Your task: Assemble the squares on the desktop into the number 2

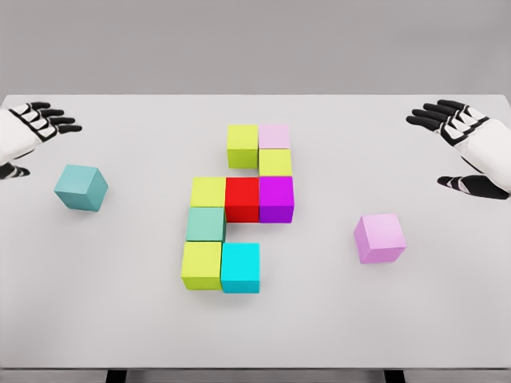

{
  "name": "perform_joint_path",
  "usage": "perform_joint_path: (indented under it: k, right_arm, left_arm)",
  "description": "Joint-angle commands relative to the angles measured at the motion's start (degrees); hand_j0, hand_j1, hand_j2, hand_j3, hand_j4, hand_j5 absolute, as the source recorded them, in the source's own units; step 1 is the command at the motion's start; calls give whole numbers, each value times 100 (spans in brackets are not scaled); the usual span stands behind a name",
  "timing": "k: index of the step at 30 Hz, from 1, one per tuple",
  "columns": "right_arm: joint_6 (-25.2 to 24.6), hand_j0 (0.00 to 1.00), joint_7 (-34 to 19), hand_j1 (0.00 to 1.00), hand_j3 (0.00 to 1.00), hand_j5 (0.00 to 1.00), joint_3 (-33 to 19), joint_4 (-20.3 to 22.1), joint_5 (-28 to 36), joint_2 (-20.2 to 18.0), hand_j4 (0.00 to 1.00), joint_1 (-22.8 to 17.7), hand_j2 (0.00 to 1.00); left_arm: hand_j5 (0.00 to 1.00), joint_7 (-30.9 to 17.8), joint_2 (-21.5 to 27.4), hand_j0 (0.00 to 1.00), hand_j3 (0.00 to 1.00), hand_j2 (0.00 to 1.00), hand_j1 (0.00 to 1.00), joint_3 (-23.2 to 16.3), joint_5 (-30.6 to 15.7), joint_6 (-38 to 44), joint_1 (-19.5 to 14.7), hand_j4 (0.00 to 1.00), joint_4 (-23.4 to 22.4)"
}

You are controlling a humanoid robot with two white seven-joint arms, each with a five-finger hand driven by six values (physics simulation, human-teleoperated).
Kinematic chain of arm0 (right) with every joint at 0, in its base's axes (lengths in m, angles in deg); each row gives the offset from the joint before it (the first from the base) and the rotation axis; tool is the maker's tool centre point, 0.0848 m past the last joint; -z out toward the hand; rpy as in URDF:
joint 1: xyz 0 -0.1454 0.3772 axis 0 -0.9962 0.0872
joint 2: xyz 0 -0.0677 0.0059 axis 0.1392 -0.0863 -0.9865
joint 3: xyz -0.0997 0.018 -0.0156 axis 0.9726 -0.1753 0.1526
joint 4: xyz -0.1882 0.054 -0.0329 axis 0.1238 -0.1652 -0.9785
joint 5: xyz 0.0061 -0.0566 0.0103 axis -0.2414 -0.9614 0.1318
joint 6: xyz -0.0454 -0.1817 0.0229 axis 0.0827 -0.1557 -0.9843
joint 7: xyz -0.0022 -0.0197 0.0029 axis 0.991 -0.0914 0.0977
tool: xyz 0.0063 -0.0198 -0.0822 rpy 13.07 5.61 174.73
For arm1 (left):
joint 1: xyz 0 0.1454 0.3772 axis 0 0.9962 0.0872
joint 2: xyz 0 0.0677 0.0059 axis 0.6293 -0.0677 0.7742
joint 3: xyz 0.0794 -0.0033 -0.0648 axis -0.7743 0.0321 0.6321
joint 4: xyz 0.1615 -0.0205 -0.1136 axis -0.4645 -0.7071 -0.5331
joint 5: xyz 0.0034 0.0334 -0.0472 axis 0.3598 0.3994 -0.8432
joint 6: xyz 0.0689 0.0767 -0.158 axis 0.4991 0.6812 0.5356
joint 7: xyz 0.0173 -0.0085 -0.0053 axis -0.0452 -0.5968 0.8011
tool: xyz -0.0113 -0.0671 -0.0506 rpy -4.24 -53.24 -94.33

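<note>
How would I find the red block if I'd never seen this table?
Look at the cluster of blocks in the middle of the white table. The red block sits in the cluster's middle row, with a yellow-green block touching its left side and a purple block touching its right. It is the only red block on the table.

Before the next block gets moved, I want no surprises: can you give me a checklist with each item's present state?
1. Left hand free, fingers spread: ok.
2. Right hand free, fingers spread: ok.
3. Teal cube loose, clear of the pattern: ok.
4. Pink cube loose, clear of the pattern: ok.
5. Assembled blocks already a finished 2: not ok, top and bottom rows look short.
6. Table space beside the cyan block unobstructed: ok.
</note>
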Motion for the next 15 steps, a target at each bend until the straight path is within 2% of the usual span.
perform_joint_path:
  k: [1,12,15]
  right_arm:
    - [-8,100,4,100,100,100,3,12,13,-4,100,0,100]
    - [-8,100,13,100,100,100,20,12,57,-30,100,35,100]
    - [-8,100,4,100,100,100,-85,-6,496,-56,100,97,100]
  left_arm:
    - [100,12,38,100,100,100,100,-131,-58,0,0,100,-6]
    - [100,21,82,100,100,100,100,-333,-85,0,0,100,-6]
    - [100,21,82,100,100,100,100,-508,-216,0,-9,100,-6]
